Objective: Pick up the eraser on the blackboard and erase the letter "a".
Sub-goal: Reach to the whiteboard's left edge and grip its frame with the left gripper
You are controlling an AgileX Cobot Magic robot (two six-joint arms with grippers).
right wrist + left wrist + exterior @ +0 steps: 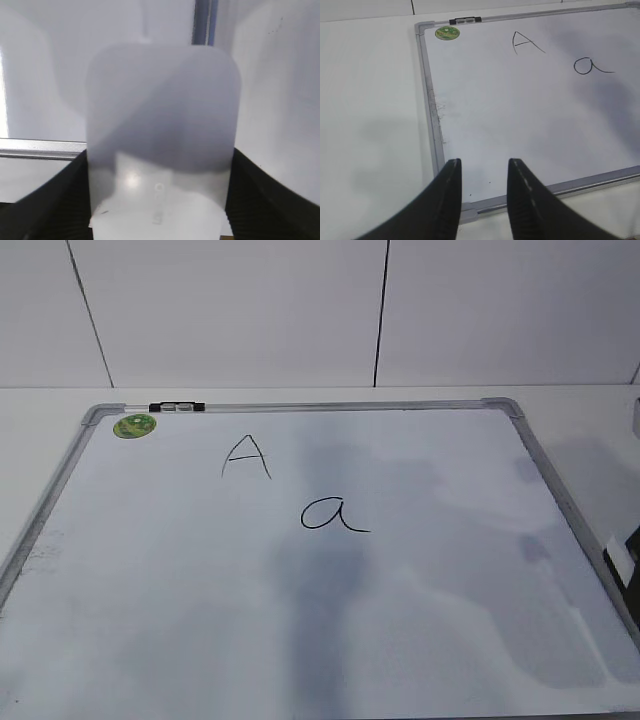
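Observation:
The eraser (162, 115), a white rounded block with faint grey lettering, fills the right wrist view. My right gripper (159, 154) is shut on it, with a black finger pressed against each long side. It sits over the blackboard's silver frame (40, 147). The blackboard (420, 640) lies flat, and the letter "a" (333, 514) is written near its middle, also seen in the left wrist view (590, 66). My left gripper (485, 162) is open and holds nothing, above the board's near corner (470, 212). The exterior view shows neither arm clearly.
A capital "A" (246, 457) stands up and left of the small one. A green sticker (135, 425) and a black-and-silver clip (177, 406) sit at the board's far left corner. A white and black piece (619, 558) pokes in at the right edge.

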